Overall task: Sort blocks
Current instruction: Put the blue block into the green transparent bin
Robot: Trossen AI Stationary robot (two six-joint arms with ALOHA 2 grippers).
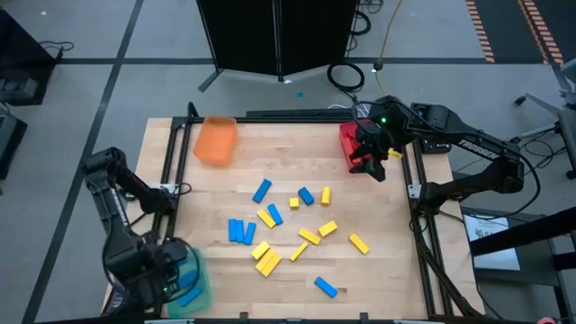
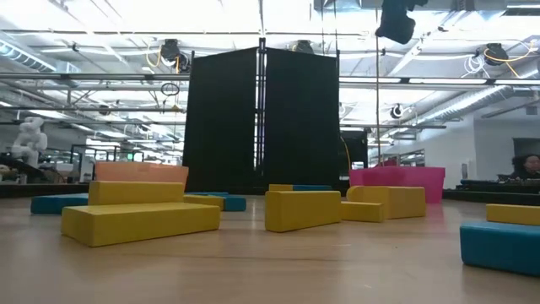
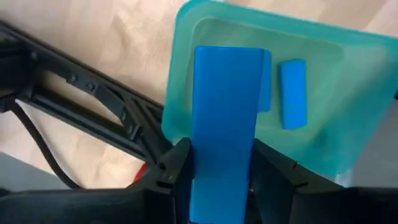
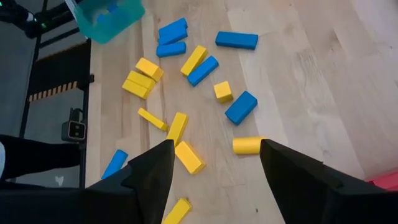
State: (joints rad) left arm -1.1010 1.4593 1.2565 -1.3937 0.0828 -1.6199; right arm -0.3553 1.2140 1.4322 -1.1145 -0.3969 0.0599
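Several blue blocks (image 1: pixel 239 231) and yellow blocks (image 1: pixel 266 259) lie flat and scattered on the wooden table. My left gripper (image 1: pixel 166 270) is at the table's near left corner, above a teal tray (image 3: pixel 348 68), shut on a blue block (image 3: pixel 227 106). One blue block (image 3: pixel 292 93) lies flat in that tray, and another is half hidden behind the held one. My right gripper (image 4: pixel 214 180) hovers open by the red tray (image 1: pixel 347 137) at the far right, with nothing between its fingers. My left gripper pinches the blue block's two long sides (image 3: pixel 198 163) between its two fingers (image 3: pixel 273 171). The fingers come from above, pointing down, and the block lies roughly level across them, its ends sticking out to either side. It hangs clear above the teal tray.
An orange tray (image 1: pixel 216 139) stands at the far left of the table. A black metal frame (image 1: pixel 171 157) runs along the table's edges. In the low view, yellow blocks (image 2: pixel 139 221) lie close to the near edge. A tall black panel (image 2: pixel 261 118) stands behind the table.
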